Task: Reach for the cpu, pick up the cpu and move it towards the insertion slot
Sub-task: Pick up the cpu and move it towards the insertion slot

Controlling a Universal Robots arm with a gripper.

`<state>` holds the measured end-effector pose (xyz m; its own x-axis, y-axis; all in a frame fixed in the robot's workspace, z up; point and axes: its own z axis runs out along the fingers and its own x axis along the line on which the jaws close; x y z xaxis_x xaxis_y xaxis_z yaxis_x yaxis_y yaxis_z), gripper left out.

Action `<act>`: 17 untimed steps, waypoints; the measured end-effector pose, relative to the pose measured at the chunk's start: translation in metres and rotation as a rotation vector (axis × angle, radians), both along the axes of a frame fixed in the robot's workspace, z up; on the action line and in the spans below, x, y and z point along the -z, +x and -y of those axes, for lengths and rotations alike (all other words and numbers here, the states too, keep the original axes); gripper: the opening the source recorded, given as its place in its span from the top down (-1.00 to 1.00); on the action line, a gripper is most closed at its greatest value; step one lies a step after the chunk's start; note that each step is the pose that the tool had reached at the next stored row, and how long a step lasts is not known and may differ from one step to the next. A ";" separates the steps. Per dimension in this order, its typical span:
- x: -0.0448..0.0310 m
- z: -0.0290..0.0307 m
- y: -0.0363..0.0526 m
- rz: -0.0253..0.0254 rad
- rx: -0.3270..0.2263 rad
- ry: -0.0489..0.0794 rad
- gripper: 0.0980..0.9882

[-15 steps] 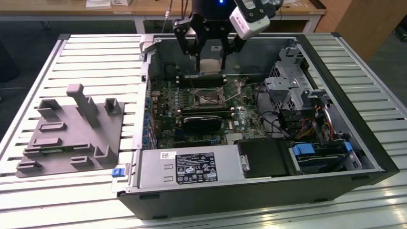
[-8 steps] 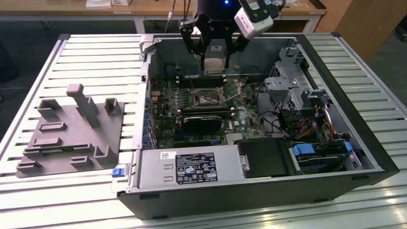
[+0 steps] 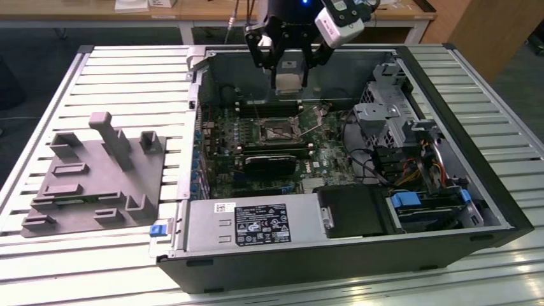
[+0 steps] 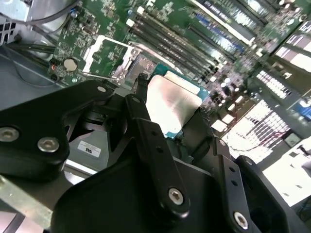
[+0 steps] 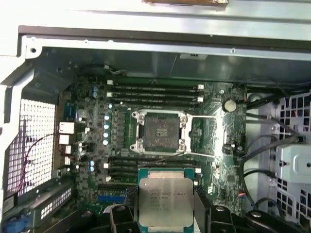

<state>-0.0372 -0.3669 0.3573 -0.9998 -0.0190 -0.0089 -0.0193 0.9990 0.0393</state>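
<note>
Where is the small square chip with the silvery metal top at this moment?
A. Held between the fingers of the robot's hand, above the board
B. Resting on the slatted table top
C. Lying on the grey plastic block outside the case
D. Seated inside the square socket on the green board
A: in both wrist views the small square chip with the silvery metal top sits between the hand's fingers, while the square socket with the shiny metal frame lies empty, its dark centre bare.
</note>
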 end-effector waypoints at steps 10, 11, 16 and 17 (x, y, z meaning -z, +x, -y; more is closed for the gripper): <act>0.0080 -0.0251 0.0056 0.0000 0.000 0.000 0.01; 0.0084 -0.0277 0.0062 0.0001 0.000 0.000 0.01; 0.0092 -0.0385 0.0088 0.0000 0.000 0.000 0.01; 0.0093 -0.0395 0.0095 0.0000 0.000 0.000 0.01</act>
<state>-0.0278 -0.3274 0.3480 -0.9998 -0.0192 -0.0089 -0.0195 0.9990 0.0394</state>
